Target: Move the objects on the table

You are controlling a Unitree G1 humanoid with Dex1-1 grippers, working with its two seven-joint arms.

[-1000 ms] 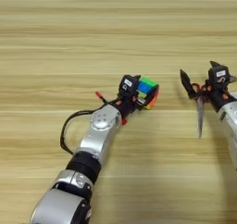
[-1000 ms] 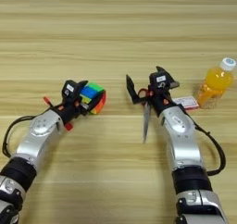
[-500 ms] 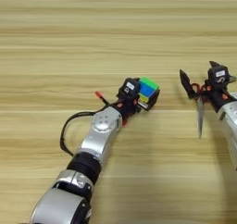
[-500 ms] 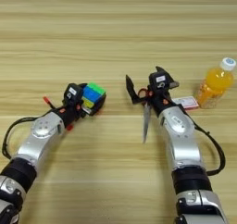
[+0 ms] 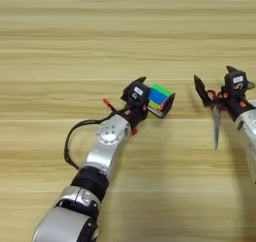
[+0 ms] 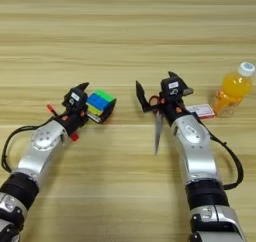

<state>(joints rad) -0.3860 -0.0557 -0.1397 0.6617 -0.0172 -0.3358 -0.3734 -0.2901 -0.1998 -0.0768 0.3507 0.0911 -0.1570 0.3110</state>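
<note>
**Cube in the left tool, scissors at the right tool, on a plank bench**

The cube (image 6: 99, 105) sits between the two black fingers of the left tool (image 6: 95, 102), which are open, the left one standing clear of it; its green and blue faces show on top, and it is just above or on the bench. The scissors (image 6: 157, 122) are at the right tool (image 6: 157, 93): the red handles lie in between the spread fingers, one finger well out to the left, and the silver blades point toward the robot, flat along the wood. Whether the fingers actually press the handles I cannot tell. A short red-tipped thing (image 6: 51, 108) pokes out beside the left wrist; it is too small to name surely.

The bench (image 5: 75, 36) is light wood with horizontal plank grain and fills both views; nothing of the room shows beyond it.

Count: one cube, one pair of scissors, one orange bottle (image 6: 231, 90) with a white cap standing upright near the right edge, and one red and white card (image 6: 201, 110) lying between the bottle and the right arm.
</note>
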